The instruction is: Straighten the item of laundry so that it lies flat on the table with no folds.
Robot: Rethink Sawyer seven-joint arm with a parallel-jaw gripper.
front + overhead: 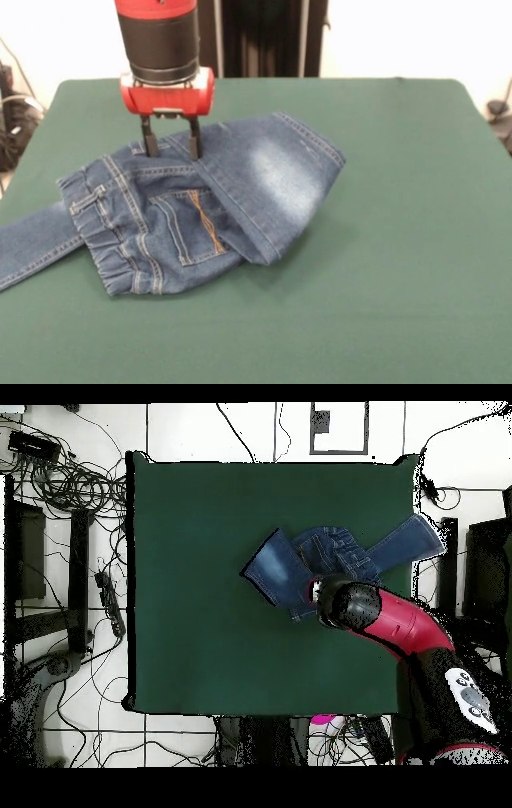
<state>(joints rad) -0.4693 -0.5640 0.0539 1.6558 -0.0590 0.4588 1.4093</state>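
One pair of blue denim jeans [200, 204] lies on the green desk [400, 240], left of centre in the front view and toward the right edge in the overhead view. We see it folded: one leg is doubled back over the seat, forming a faded, whitish flap that points to the right of the front view, while the other leg [32, 240] runs off the lower left edge. The gathered waistband [104, 240] and an orange-stitched back pocket [196, 224] face up.

We place the end effector [170, 138] at the upper left of the front view, descending vertically from the red and black arm [400, 624]. Its two dark fingers [194, 138] stand a moderate gap apart, tips at the upper edge of the folded cloth; no fabric appears pinched between them, though we cannot tell whether the tips touch the denim.

We judge the denim to be soft and pliable but fairly heavy for cloth, with thick seams that resist slipping. It should drape and drag rather than slide freely on the felt-like cover, so a lifted layer will probably pull its neighbours along. We consider the hem end of the folded leg, at the upper left of the flap, the best hold: a pinch there should let the leg be peeled back off the seat. A grasp at the bulky waistband would likely move the whole garment instead.
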